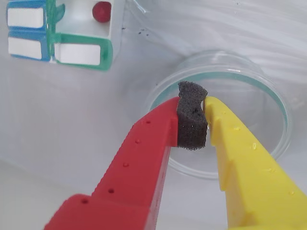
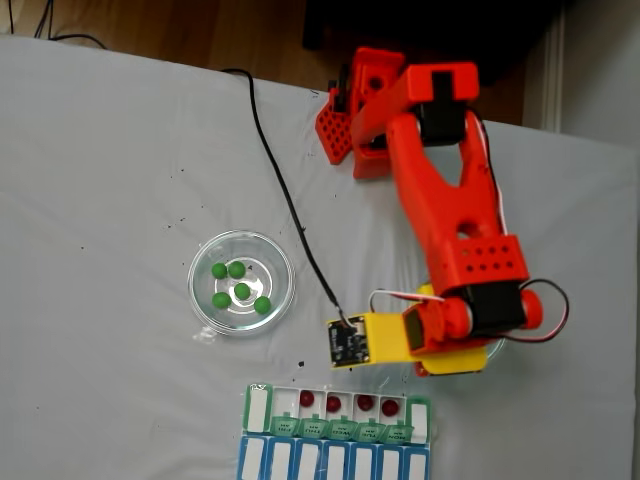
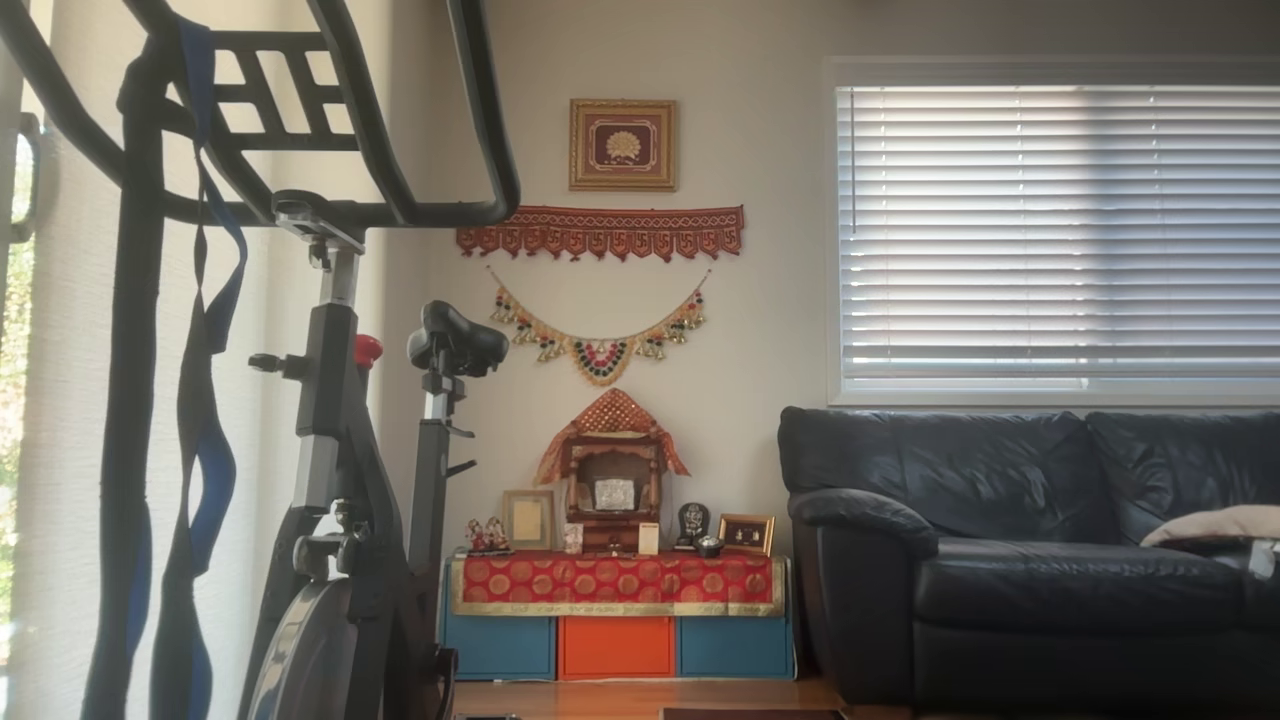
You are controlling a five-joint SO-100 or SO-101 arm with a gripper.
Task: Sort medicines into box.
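Foam-padded gripper [image 1: 205, 103], which I read as closed and holding nothing, hangs over an empty glass dish [image 1: 280, 103]. Beyond it, four red balls [image 2: 307, 399] sit in the box [image 2: 335, 428]. Next I'd reach toward the green balls [image 2: 241, 290].

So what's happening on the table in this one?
A red arm is sorting small balls into a pill organizer. Its hand hangs over an empty-looking glass dish, fingers closed on their foam pad with no ball between them. Four red balls already sit in separate open compartments. Five green balls wait in another dish.
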